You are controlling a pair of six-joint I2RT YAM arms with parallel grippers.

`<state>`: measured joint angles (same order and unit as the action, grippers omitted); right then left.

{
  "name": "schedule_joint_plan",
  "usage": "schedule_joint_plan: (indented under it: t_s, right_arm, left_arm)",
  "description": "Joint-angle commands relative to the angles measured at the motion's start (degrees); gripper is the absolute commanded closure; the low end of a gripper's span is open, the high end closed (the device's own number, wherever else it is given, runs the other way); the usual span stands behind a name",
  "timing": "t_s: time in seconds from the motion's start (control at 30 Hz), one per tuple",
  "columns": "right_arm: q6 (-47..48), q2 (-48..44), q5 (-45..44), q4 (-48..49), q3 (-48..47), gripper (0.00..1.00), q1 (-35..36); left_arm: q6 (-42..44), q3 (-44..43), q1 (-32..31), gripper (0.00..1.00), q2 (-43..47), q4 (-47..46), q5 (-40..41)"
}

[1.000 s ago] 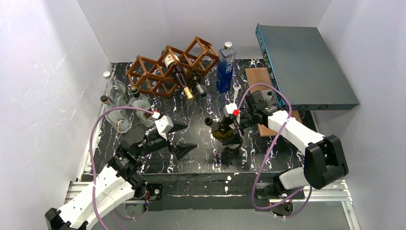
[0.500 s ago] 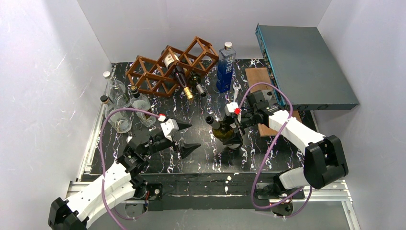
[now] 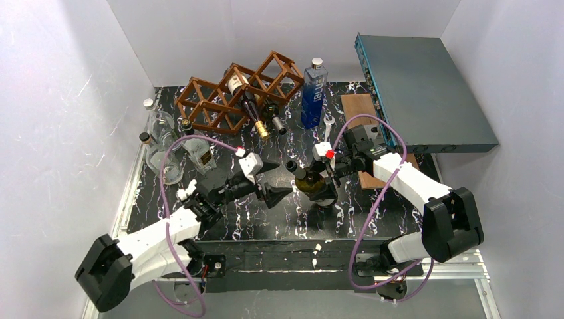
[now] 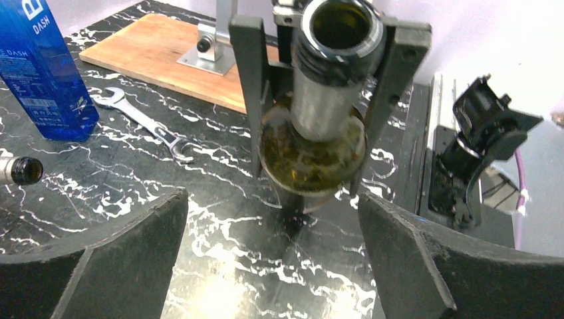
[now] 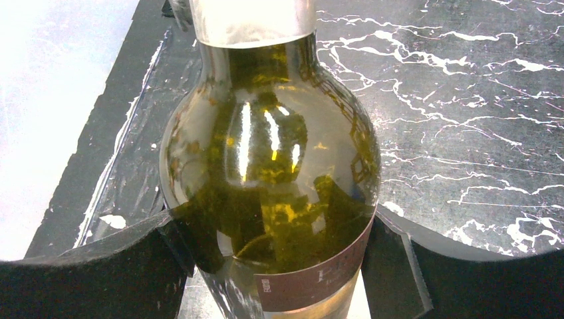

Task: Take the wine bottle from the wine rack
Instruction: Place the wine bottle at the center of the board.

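The reddish-brown lattice wine rack (image 3: 216,100) stands at the back left with two bottles (image 3: 245,93) lying in its cells. My right gripper (image 3: 324,174) is shut on the body of an olive-green wine bottle (image 3: 311,182), held tilted low over the table, neck pointing left. In the right wrist view the bottle (image 5: 269,166) fills the space between the fingers (image 5: 100,266). My left gripper (image 3: 284,178) is open and empty just left of the bottle's mouth. In the left wrist view the mouth (image 4: 339,26) faces the camera, beyond the spread fingers (image 4: 100,259).
A blue bottle (image 3: 314,93) stands right of the rack. A wrench (image 3: 327,129) and a flat wooden board (image 3: 362,109) lie at the right, beside a grey-teal box (image 3: 425,90). Clear glass bottles (image 3: 159,126) stand at the left edge.
My left arm has reached right across the table, bringing its open gripper up to the bottle's mouth. The right gripper and the bottle have barely moved.
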<state>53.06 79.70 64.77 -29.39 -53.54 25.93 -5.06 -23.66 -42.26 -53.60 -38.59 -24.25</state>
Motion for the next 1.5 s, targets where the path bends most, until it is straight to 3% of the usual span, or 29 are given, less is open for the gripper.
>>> schedule_joint_plan:
  t_s: [0.0,0.3,0.83,1.03,1.17,1.33,1.4,1.47]
  right_arm:
    - [0.1,-1.2,5.2,2.0,0.1,0.96,-0.3]
    - [0.3,-1.3,5.3,2.1,0.5,0.96,-0.3]
    - [0.1,-1.3,5.8,2.9,1.0,0.96,-0.5]
    - [-0.1,-1.2,5.8,3.4,1.4,0.96,-0.6]
    - [-0.1,-1.2,5.7,3.5,1.4,0.96,-0.6]
    - [-0.3,-1.2,5.4,3.8,1.6,0.94,-0.5]
    - [-0.6,-1.3,5.2,4.0,1.7,0.91,-0.6]
    - [-1.0,-1.3,5.0,4.2,1.9,0.8,-0.6]
  left_arm:
    - [-5.1,-3.2,-0.6,0.02,-4.6,-12.8,2.4]
    - [-11.0,-7.2,-0.8,0.2,-11.1,-17.7,2.2]
    - [-12.8,-9.8,-1.1,0.21,-14.4,-19.5,-6.3]
    - [-14.9,-13.7,-1.7,0.3,-19.9,-21.4,-7.9]
    - [-15.4,-14.4,-2.0,0.41,-21.2,-22.2,-9.0]
    - [-15.0,-14.8,-1.9,1.0,-21.8,-22.7,-11.8]
    - [-14.1,-13.7,-2.0,1.0,-20.6,-22.7,-10.4]
    - [-13.1,-12.6,-2.0,1.0,-18.9,-21.8,-8.9]
